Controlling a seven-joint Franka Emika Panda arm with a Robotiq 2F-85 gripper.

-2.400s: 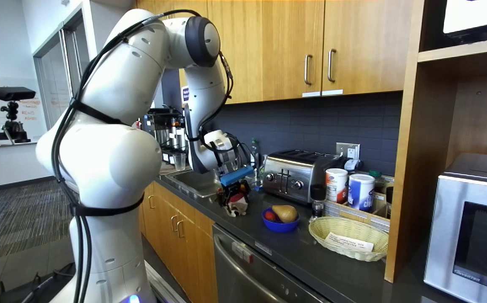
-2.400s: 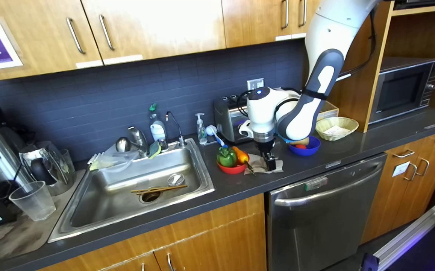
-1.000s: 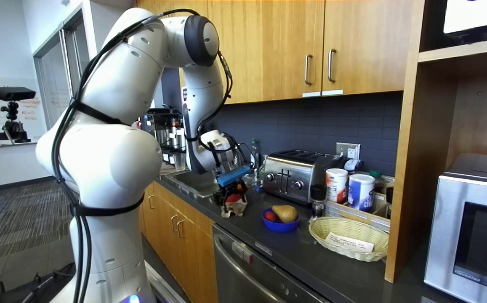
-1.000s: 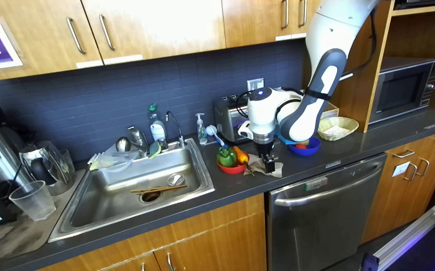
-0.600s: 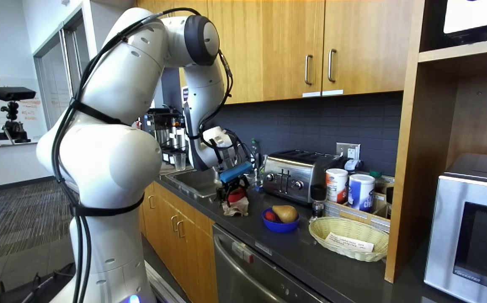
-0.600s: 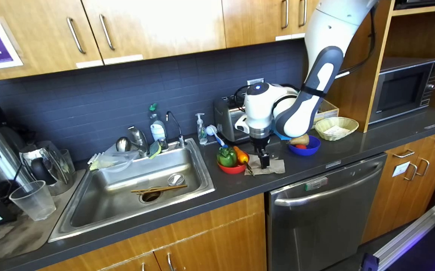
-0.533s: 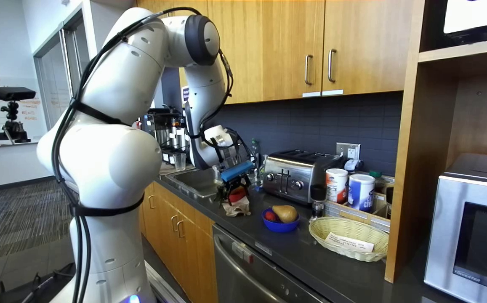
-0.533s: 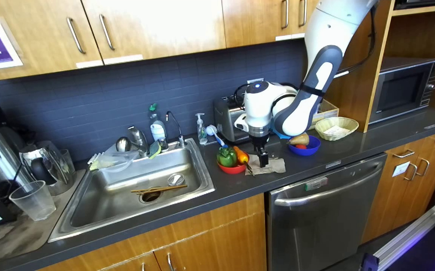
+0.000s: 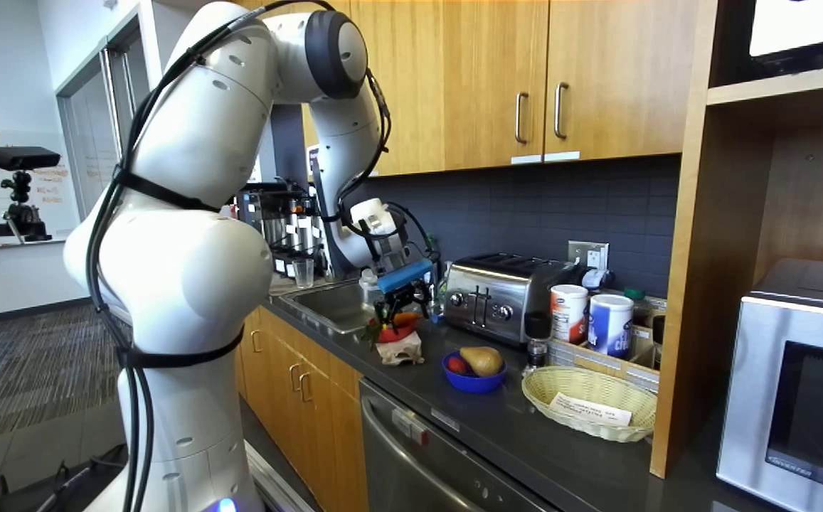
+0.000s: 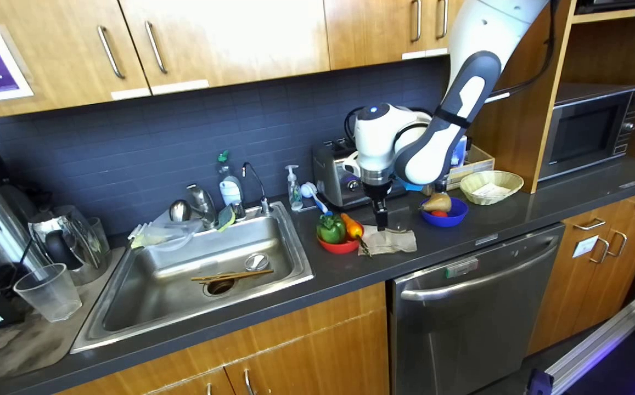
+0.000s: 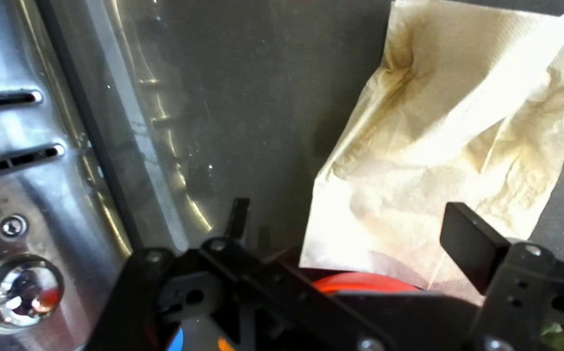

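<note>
A: Gripper (image 11: 352, 229) was doing what?
B: Released; jaws stood wide apart above the counter (image 10: 506, 220).
A: Where was the brown napkin (image 11: 433, 185)?
B: Lay creased on that counter, beside the red bowl (image 10: 341, 249) (green pepper (image 10: 331, 229) sat inside).
</note>
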